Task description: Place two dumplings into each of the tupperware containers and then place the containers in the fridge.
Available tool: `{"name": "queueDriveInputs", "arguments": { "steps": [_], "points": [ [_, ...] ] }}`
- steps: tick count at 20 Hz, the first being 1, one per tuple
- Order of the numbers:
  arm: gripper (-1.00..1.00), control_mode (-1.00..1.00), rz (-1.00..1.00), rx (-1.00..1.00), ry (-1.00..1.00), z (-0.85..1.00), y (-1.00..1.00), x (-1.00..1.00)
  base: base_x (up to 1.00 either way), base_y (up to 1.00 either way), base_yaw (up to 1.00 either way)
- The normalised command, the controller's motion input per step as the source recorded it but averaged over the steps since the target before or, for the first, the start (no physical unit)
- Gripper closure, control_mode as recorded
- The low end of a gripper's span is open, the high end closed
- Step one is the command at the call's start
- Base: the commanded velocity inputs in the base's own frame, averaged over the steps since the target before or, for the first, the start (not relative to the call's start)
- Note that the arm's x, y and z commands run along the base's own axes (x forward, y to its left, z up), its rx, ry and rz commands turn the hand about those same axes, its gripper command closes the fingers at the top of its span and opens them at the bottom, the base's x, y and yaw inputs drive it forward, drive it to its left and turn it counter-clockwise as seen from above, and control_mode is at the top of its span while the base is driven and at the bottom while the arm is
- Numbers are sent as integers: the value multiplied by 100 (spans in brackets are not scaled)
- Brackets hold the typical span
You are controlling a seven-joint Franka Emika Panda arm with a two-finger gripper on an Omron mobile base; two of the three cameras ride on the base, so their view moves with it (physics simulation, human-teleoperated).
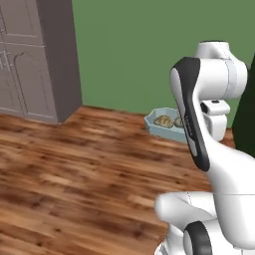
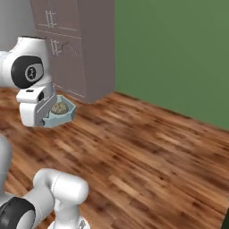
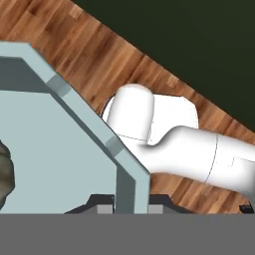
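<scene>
At the far left of the left base view stands a tall grey-brown cupboard (image 1: 42, 60) with panelled doors, its foot on the wood floor (image 1: 74, 169). It is well apart from the arm, with bare planks in between. The right base view shows the same cupboard (image 2: 76, 44) behind the arm.

Moving right, a pale blue tub (image 1: 162, 124) hangs above the floor, level and upright, just left of the arm's dark forearm cover. Two tan dumplings (image 1: 163, 120) lie side by side inside it. The arm hides the tub's right end, where the claw meets it. In the right base view the tub (image 2: 60, 115) sticks out to the right of the white hand, with one dumpling (image 2: 59, 108) showing over its rim.

The claw (image 3: 127, 205) is clamped narrow on the tub's rim: in the hand view its dark tips sit on either side of the tub wall (image 3: 74, 107) at the bottom edge, so the tub is held at one end. A dumpling (image 3: 5, 174) shows at the left edge, inside the tub.

The floor is brown wood planking. A plain green wall (image 1: 144, 50) runs behind the tub and on to the right.
</scene>
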Motion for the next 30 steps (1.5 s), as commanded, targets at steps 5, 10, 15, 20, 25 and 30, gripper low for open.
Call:
{"name": "queueDriveInputs", "arguments": {
  "steps": [5,10,15,20,25,30],
  "points": [
    [100,100,0,0,0,0,0,0,100,-37,52],
    [100,100,0,0,0,0,0,0,100,-26,63],
    [100,100,0,0,0,0,0,0,100,-39,50],
    [100,100,0,0,0,0,0,0,100,-44,45],
    [100,100,0,0,0,0,0,0,100,-39,44],
    [100,100,0,0,0,0,0,0,100,-1,23]
  ]
}}
